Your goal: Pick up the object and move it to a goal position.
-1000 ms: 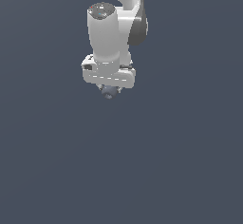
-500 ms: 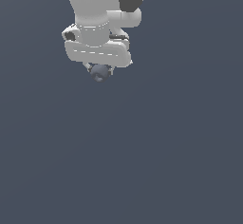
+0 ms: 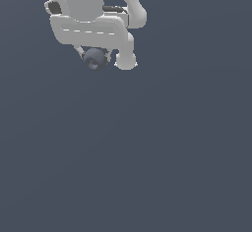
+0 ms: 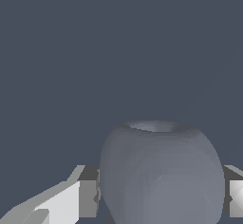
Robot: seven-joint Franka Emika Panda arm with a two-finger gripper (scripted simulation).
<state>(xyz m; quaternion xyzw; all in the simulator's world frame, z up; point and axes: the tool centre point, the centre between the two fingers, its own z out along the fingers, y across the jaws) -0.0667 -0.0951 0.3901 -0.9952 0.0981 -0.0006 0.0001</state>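
A: Entry, exterior view. The arm (image 3: 93, 14) enters from the upper edge of the picture, toward the exterior view's left. White housing, wrist pointing down. The gripper (image 3: 98, 58) hangs at its lower end.

B: And the object?

A: The ball (image 3: 94, 59), dark grey-blue and matte, sits directly under the white hand body, tucked up against it. It is close in tone to the background, so its outline reads mainly from its shading. A white rounded fingertip (image 3: 126, 61) shows just beside it, on the exterior view's right.

B: Nothing carrying it from below?

A: No surface can be made out. Around and below the ball there is only the uniform dark grey-blue background (image 3: 147, 167). No edge or corner to place it against, so its position is logged relative to the gripper alone: between the fingers, at their tips.

B: Wrist view agrees?

A: Yes. The ball (image 4: 161, 173) fills the lower middle of that picture, rounded, with a hollow in its far side. A finger (image 4: 71, 201) presses against one flank; the other finger (image 4: 235, 197) shows as a sliver at the opposite flank.

B: Pincer state?

A: Closed down to the ball's width, no gap visible on either side. It has hold of the ball.
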